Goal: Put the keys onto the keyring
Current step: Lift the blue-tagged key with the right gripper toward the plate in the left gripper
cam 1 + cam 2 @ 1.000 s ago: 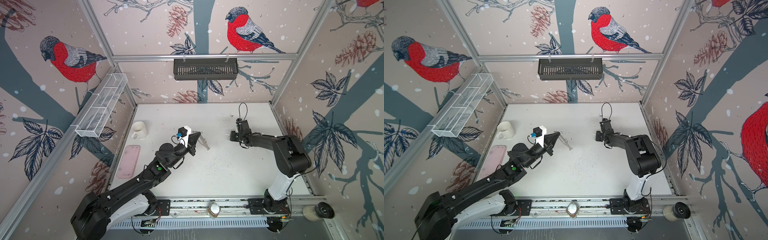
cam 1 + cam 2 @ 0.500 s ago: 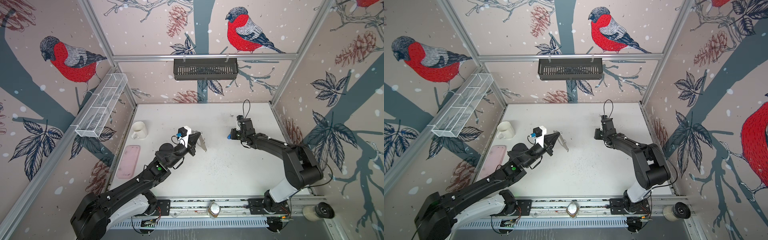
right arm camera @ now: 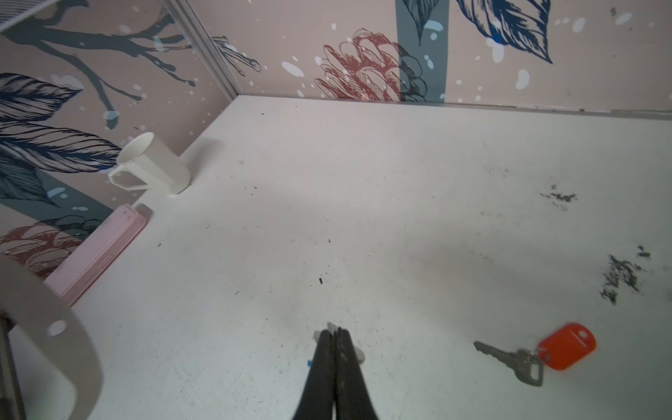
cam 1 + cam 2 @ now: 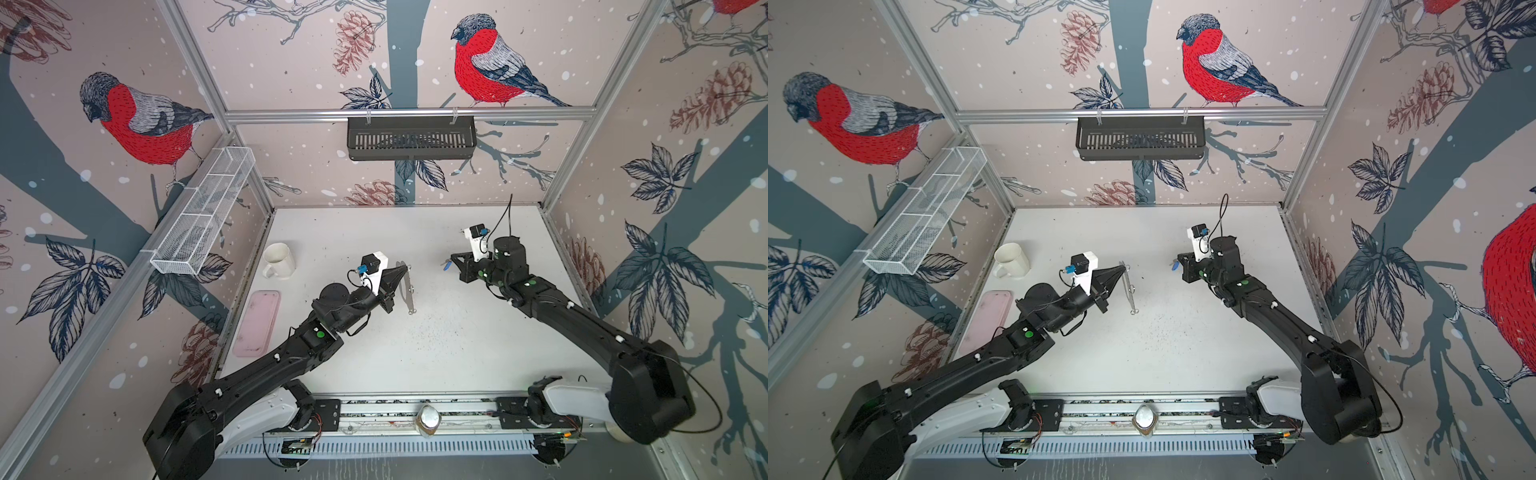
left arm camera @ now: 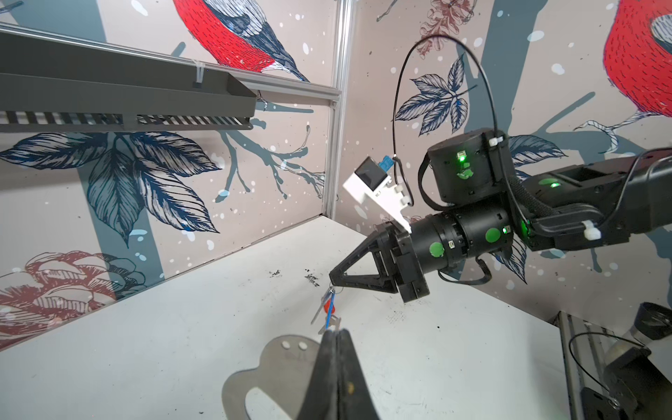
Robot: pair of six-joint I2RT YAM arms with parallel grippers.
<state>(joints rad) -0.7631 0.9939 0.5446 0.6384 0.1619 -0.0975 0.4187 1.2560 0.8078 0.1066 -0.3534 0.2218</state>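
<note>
My left gripper (image 4: 402, 270) (image 4: 1122, 268) is shut on the keyring (image 4: 408, 291) (image 4: 1128, 291), a flat grey metal plate held edge-on above the table's middle. In the left wrist view its fingers (image 5: 336, 349) pinch the keyring (image 5: 276, 363) at the rim. My right gripper (image 4: 454, 258) (image 4: 1179, 259) (image 5: 331, 283) is shut on a silver key with a blue tag (image 4: 445, 264) (image 5: 328, 318), which hangs from its tip a short way right of the keyring. A second key (image 3: 516, 360) with a red tag (image 3: 567, 345) lies flat on the table below the right gripper (image 3: 335, 329).
A white mug (image 4: 279, 259) and a pink tray (image 4: 257, 322) sit along the table's left edge. A black basket (image 4: 411, 137) hangs on the back wall and a wire basket (image 4: 203, 210) on the left wall. Dark crumbs (image 3: 618, 276) lie near the red tag.
The right arm's elbow has swung outward to the right while its gripper, still holding the key, shifted slightly left. The left gripper has moved the keyring only a little.
</note>
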